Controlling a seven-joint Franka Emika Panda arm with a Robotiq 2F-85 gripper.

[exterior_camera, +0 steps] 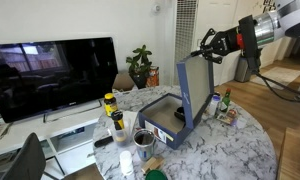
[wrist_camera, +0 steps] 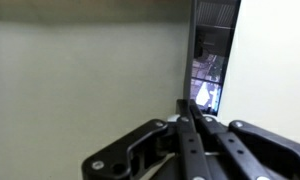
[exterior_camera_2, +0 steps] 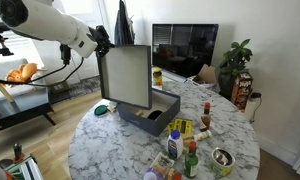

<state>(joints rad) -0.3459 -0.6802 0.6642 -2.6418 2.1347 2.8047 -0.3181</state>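
Observation:
A dark blue box (exterior_camera: pixel 162 113) (exterior_camera_2: pixel 150 112) stands open on the round marble table (exterior_camera: pixel 240 150) (exterior_camera_2: pixel 110 140). Its pale lid (exterior_camera: pixel 196 88) (exterior_camera_2: pixel 127 72) is raised almost upright. In both exterior views my gripper (exterior_camera: pixel 204 47) (exterior_camera_2: pixel 100 40) is at the lid's top edge, near a corner. In the wrist view the black fingers (wrist_camera: pixel 182 140) are pressed together, and the lid's thin edge (wrist_camera: pixel 190 60) runs straight into my gripper (wrist_camera: pixel 193 112). The gripper is shut on that edge. A small dark item lies inside the box.
Bottles (exterior_camera: pixel 112 108) (exterior_camera_2: pixel 187 152), a metal cup (exterior_camera: pixel 144 139) (exterior_camera_2: pixel 222 159) and small packets crowd the table beside the box. A television (exterior_camera: pixel 50 75) (exterior_camera_2: pixel 185 48) and a potted plant (exterior_camera: pixel 141 65) (exterior_camera_2: pixel 235 62) stand behind. A chair back (exterior_camera: pixel 28 160) is near the table.

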